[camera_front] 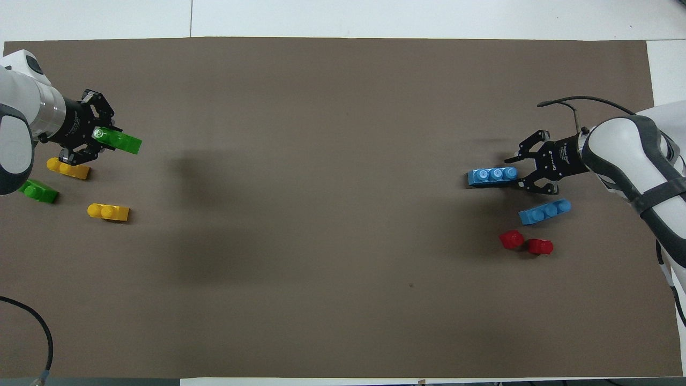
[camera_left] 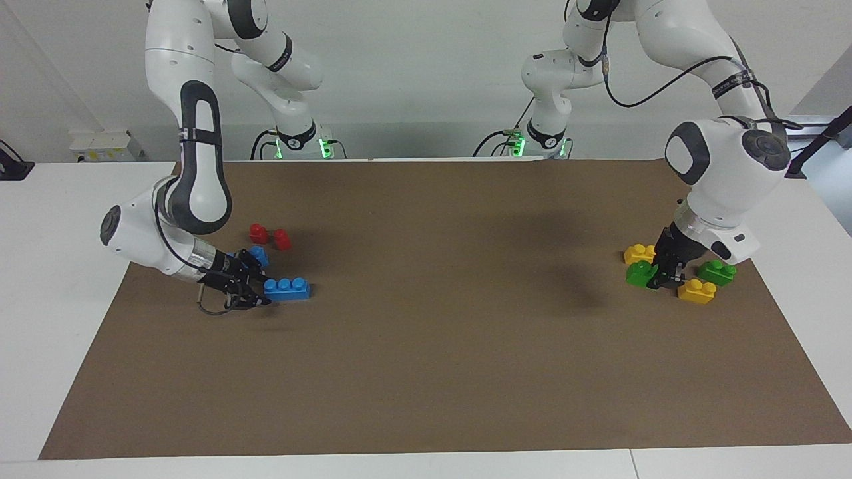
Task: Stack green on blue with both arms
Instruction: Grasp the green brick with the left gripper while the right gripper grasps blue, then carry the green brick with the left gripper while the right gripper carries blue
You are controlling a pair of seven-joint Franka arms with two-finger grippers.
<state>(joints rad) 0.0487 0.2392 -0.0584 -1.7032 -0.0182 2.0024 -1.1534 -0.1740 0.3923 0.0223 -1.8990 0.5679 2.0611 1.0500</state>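
In the facing view you see the left end effector [camera_left: 664, 278] raised above the left arm's end of the tabletop [camera_left: 426, 346], its fingers closed on a green brick [camera_left: 640, 273] that is held above the other small bricks. A yellow brick [camera_left: 639, 253] lies below it, nearer to the robots, and a second yellow brick [camera_left: 697, 291] lies below the end effector, farther from the robots. The second green brick [camera_left: 717, 272] rests near them, toward the table's end. At the right arm's end you see the right end effector [camera_left: 256, 293] low over the mat, fingers spread wide around one end of a blue brick [camera_left: 287, 289]; you cannot tell whether they touch it. The other blue brick [camera_left: 258, 255] shows only partly past the wrist, with two red pieces [camera_left: 269, 235] nearer to the robots.

In the overhead view you see the left end effector [camera_front: 99, 134] holding the green brick [camera_front: 122, 141], which juts out toward the middle of the tabletop [camera_front: 343, 321]. The two yellow bricks [camera_front: 68, 168] [camera_front: 109, 212] and the free green brick [camera_front: 38, 191] lie close by. The right end effector [camera_front: 528, 171] sits open at the end of the blue brick [camera_front: 493, 176]. The second blue brick [camera_front: 545, 211] lies nearer to the robots, then the red pieces [camera_front: 526, 242].
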